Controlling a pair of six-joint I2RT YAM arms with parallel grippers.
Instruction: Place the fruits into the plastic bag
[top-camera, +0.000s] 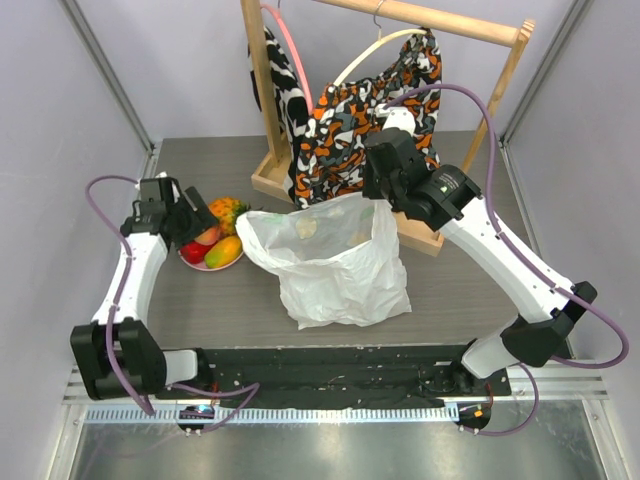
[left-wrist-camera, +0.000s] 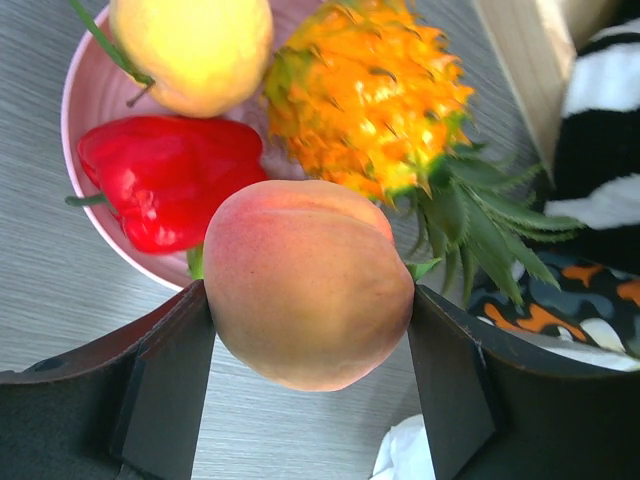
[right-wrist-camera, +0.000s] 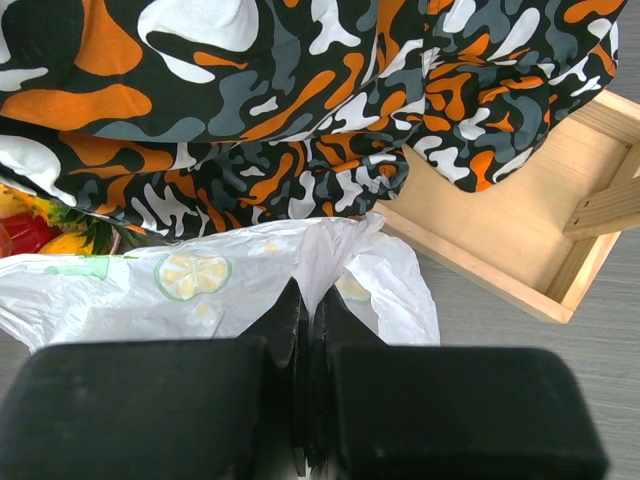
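Grey wood-grain surface (top-camera: 200, 300) holds the large crinkly translucent white plastic bag (top-camera: 340, 270), its limp, thin rim pinched by the right gripper (right-wrist-camera: 305, 300). At the edge of the round pink plate (left-wrist-camera: 88, 95), the left gripper (left-wrist-camera: 310, 335) clamps the smooth pink-orange peach (left-wrist-camera: 305, 280) across its middle; probably light, slippery.

The crinkly white plastic bag (top-camera: 335, 265) stands open. On your left, pineapple (left-wrist-camera: 365, 95), red fruit (left-wrist-camera: 165, 175) and yellow fruit (left-wrist-camera: 190, 45) lie clustered; the left gripper (left-wrist-camera: 308, 300) clamps the peach (left-wrist-camera: 305, 260).
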